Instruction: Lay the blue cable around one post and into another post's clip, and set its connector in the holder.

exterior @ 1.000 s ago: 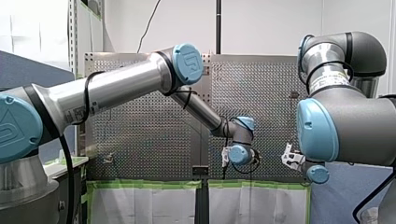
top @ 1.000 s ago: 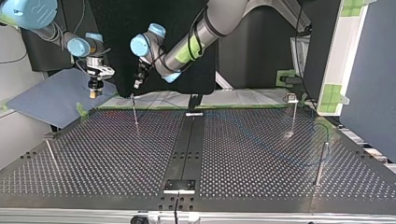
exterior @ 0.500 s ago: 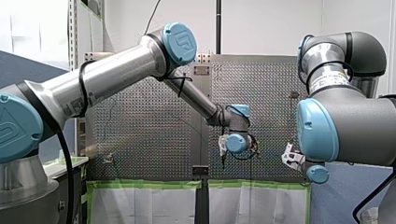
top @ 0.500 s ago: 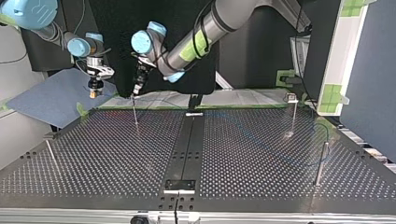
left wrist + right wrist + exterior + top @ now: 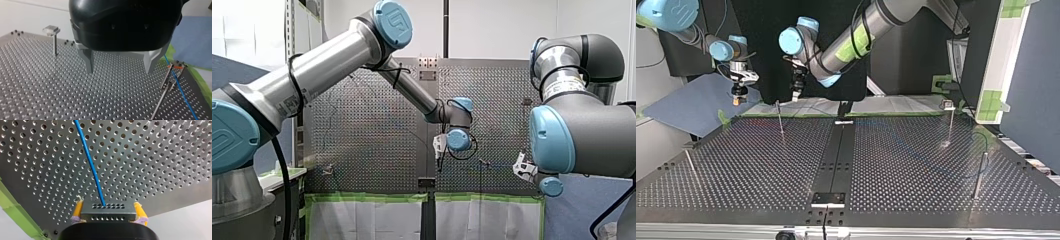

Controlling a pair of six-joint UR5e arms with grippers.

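Note:
In the right wrist view my right gripper is shut with its yellow pads on a grey connector block. The blue cable runs from the block out over the perforated table. The top view shows that gripper hanging off the table's far left corner. My left gripper stands open with bare metal fingers and nothing between them. Beside it stands a thin post with a clip, and the blue cable passes at that clip. In the top view my left gripper hovers just right of that post.
Further posts stand on the table: one at the top view's far right, one nearer at the right, one at the left edge. A black strip runs down the middle to a holder. A blue mat lies off the far left corner.
My left arm has risen and drawn its gripper away from the clipped post, rightward in the top view. My right arm has stayed put with the connector.

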